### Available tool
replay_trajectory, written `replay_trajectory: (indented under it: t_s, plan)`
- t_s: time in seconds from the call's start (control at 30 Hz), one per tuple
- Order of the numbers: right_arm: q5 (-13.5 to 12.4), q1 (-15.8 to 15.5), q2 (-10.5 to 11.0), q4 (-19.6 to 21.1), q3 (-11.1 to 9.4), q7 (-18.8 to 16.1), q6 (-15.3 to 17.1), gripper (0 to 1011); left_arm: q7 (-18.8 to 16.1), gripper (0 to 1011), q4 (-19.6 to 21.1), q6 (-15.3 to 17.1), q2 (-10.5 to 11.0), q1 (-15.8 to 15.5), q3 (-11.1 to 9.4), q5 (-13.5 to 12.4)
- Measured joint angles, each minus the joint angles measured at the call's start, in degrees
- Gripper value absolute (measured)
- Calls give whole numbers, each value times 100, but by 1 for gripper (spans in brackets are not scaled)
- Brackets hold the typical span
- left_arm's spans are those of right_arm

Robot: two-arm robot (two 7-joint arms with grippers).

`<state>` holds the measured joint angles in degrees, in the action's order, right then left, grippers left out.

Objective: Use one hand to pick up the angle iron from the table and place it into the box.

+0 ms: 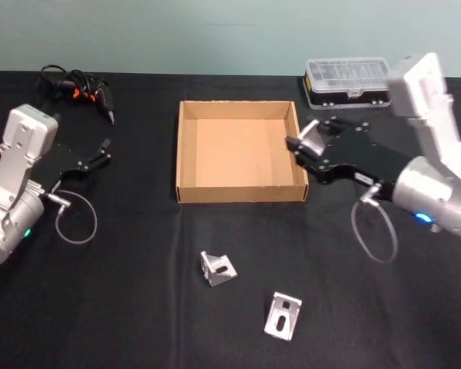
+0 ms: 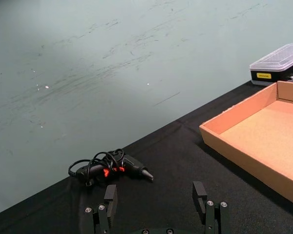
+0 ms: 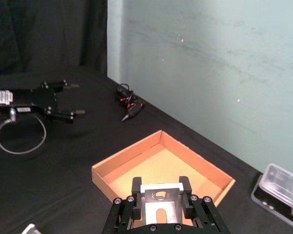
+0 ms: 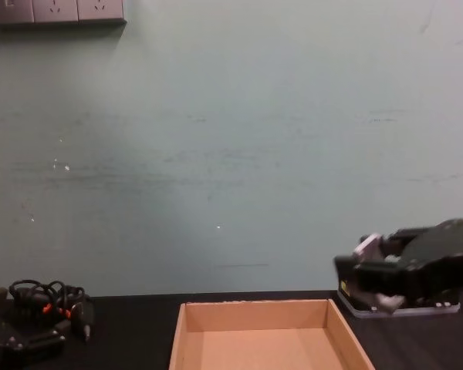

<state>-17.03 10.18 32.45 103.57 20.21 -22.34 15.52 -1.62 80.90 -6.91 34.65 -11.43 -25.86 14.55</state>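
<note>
My right gripper (image 1: 301, 147) is shut on a silver angle iron (image 1: 312, 137) and hangs above the right wall of the tan cardboard box (image 1: 186, 157). In the right wrist view the slotted angle iron (image 3: 159, 205) sits between the fingers (image 3: 136, 185), with the box (image 3: 132, 159) below and ahead. The chest view shows the right gripper (image 4: 361, 271) above the box's (image 4: 255, 310) right end. Two more angle irons (image 1: 217, 267) (image 1: 283, 316) lie on the black table near the front. My left gripper (image 1: 104, 154) is parked open at the left.
A clear-lidded plastic case (image 1: 347, 83) stands behind the box at the right. A black corded tool with orange marks (image 1: 77, 84) lies at the back left. Cable loops hang from both wrists. Open tabletop (image 1: 138, 307) lies in front of the box.
</note>
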Motion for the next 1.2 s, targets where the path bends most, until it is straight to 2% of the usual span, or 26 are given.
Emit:
replay_trajectory:
  t_s: [0.13,0.17,0.27,0.5,0.67,0.97,1.2]
  plan:
    - [212,351,-265,-468,276,-28,62,450,0,1011,0,0,0,0,0,0]
    - [212,351,-265,-468,276,-28,62,450,0,1011,0,0,0,0,0,0]
    - [362,597,-493,-831,452,-30,109,450,0,1011,0,0,0,0,0,0]
    - [632,1024,-882,-1522,671,-22,176,450,0,1011,0,0,0,0,0,0]
    - [754,1256,-1160,-2015,691,41,195,450,0,1011,0,0,0,0,0,0]
    - [1033,1556,-1431,-2631,785,63,204,450,0,1011,0,0,0,0,0,0]
    - [1200,1688,-1615,-3065,768,134,196,450,0,1011,0,0,0,0,0,0]
